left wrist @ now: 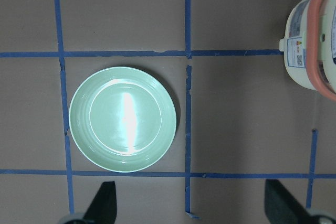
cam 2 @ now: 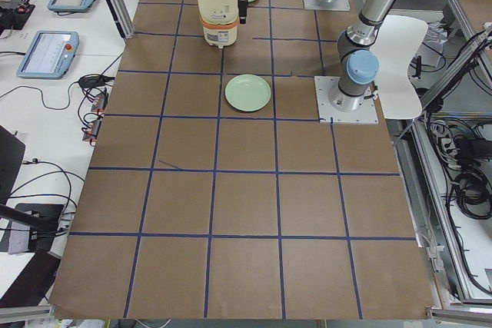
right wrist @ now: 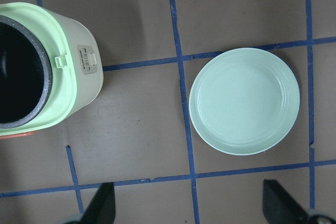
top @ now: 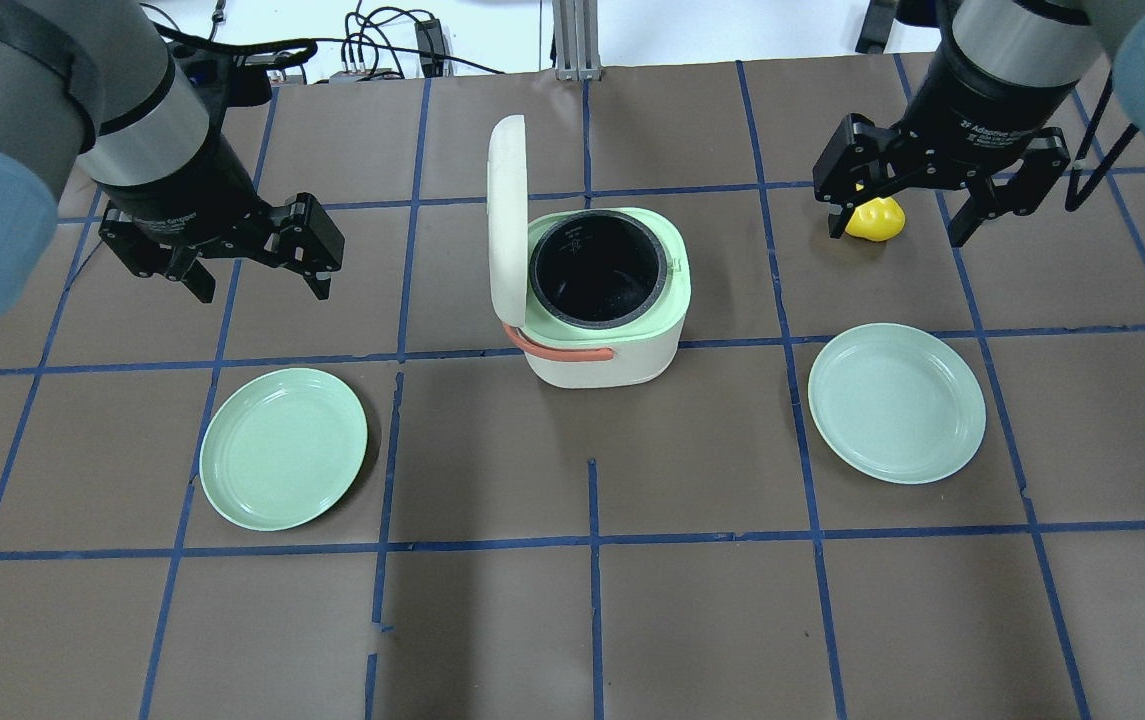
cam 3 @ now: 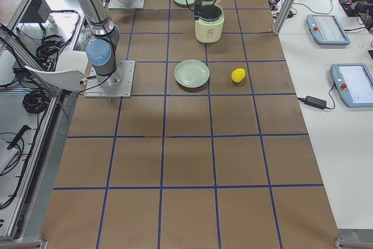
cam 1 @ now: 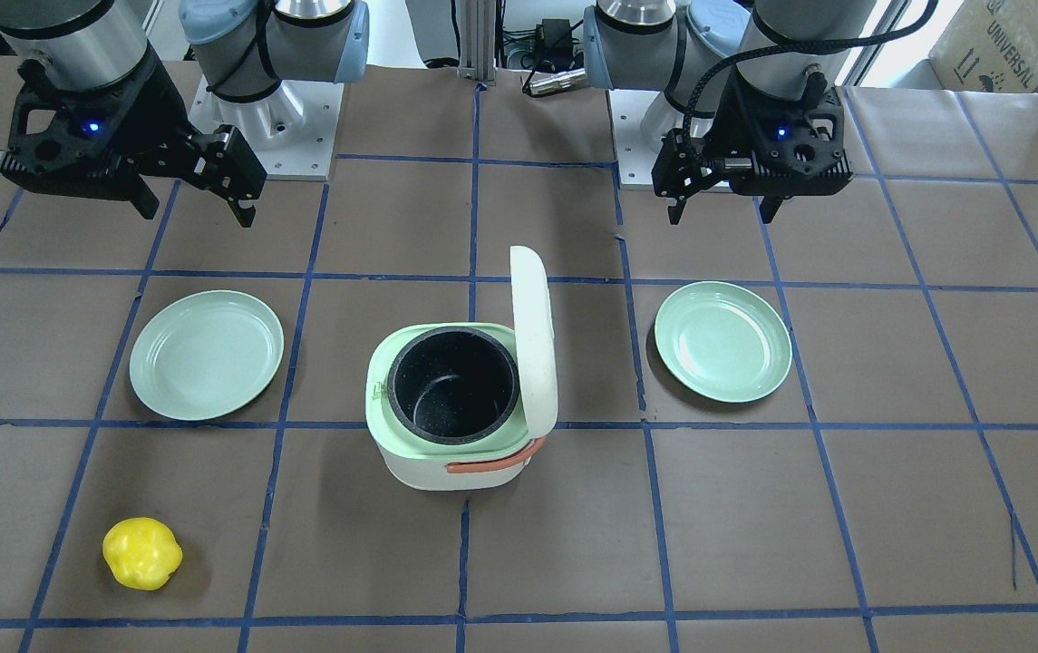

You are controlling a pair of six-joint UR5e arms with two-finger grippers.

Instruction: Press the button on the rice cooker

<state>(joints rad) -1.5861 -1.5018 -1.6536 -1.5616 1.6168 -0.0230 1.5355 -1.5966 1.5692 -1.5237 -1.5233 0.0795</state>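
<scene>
The white rice cooker (cam 1: 446,458) stands mid-table with its lid (cam 1: 533,340) swung up. Its pale green rim, empty black pot (top: 594,270) and orange-red handle (top: 557,350) show. A small tab and control panel (right wrist: 86,59) sit on the side that faces my right arm. My left gripper (top: 262,290) hangs open and empty, apart from the cooker on its lid side; its wrist view shows the cooker's edge (left wrist: 307,40). My right gripper (top: 900,232) hangs open and empty on the other side, above the table.
One pale green plate (top: 283,448) lies below my left gripper and another (top: 896,402) near my right gripper. A yellow toy fruit (cam 1: 142,553) lies beyond the right gripper, toward the far edge. Blue tape lines grid the brown table.
</scene>
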